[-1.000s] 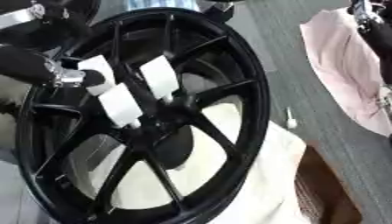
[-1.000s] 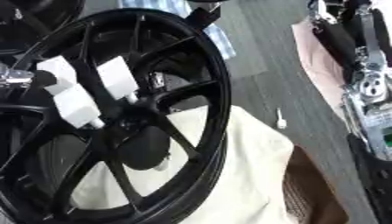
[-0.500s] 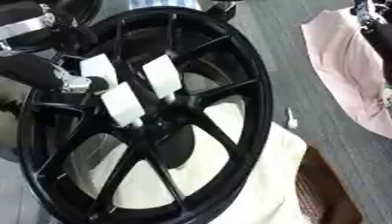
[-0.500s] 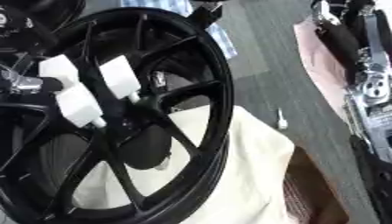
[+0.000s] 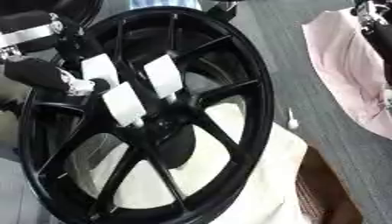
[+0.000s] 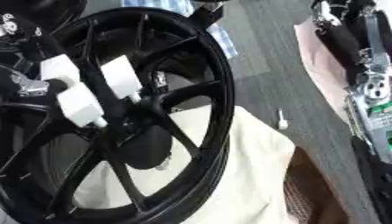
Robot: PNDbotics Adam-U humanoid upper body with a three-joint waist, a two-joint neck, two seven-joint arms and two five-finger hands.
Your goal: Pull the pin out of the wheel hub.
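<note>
A large black spoked wheel hub (image 5: 253, 109) stands tilted and fills most of both views. Three pins with white block heads stick out near its centre: a left one (image 5: 99, 69), an upper right one (image 5: 163, 75) and a lower one (image 5: 124, 103). My left hand (image 5: 38, 73), black with a silver joint, comes in from the left. It is curled against the left pin's head and pinches it from the side. My right hand (image 6: 348, 30) rests at the right edge, fingers up and relaxed, away from the wheel.
A cream cloth (image 5: 268, 175) lies under the wheel, with a brown board (image 5: 329, 192) at the lower right. A small white piece (image 6: 281, 119) lies on the grey floor. A pink cloth (image 5: 337, 65) lies at the right.
My left arm has shifted slightly right and down at the left pin. The pins and wheel stay where they were.
</note>
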